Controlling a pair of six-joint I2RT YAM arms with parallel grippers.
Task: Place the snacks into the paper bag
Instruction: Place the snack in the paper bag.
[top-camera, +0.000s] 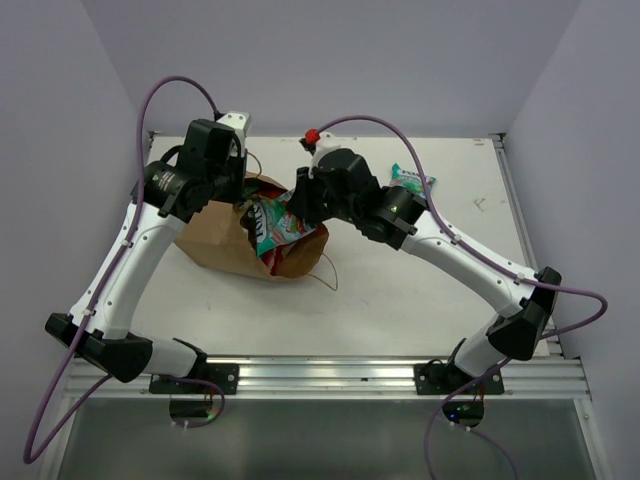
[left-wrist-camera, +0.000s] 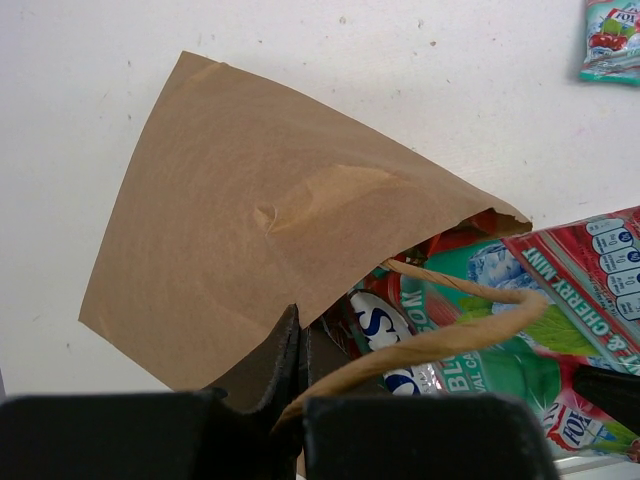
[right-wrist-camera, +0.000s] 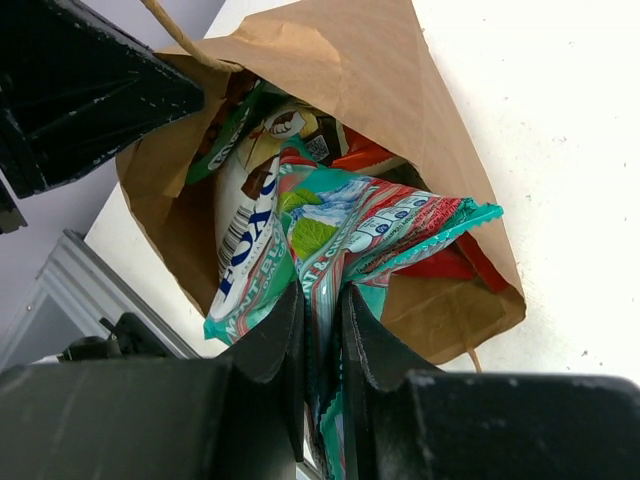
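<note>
The paper bag (top-camera: 225, 240) lies on its side on the table (top-camera: 400, 290), between the two arms, with its mouth turned toward the right arm. Several snacks are already inside. In the right wrist view we see a white-brown packet (right-wrist-camera: 285, 122) deep in the opening and a red packet (right-wrist-camera: 450, 265) against the lower wall, and we cannot count the others with certainty. The green candy bag (right-wrist-camera: 380, 225) is only partly in: its front end is past the rim of the mouth, while its back end sticks out. The right gripper (right-wrist-camera: 322, 310) has its fingers pressed together on that back end, so the packet is not yet released. The left gripper (left-wrist-camera: 295, 350) is at the upper edge of the mouth; its fingers appear closed on the brown paper just beside the twisted paper handle (left-wrist-camera: 440, 340), and we judge that it lifts this edge to hold the mouth open. One snack is not done: the small teal packet (top-camera: 411, 180) lies alone on the table, well apart from the bag, behind the right arm. So we judge the task as mostly finished. What is left is to push the candy bag fully in, let it go, and then bring the teal packet.
</note>
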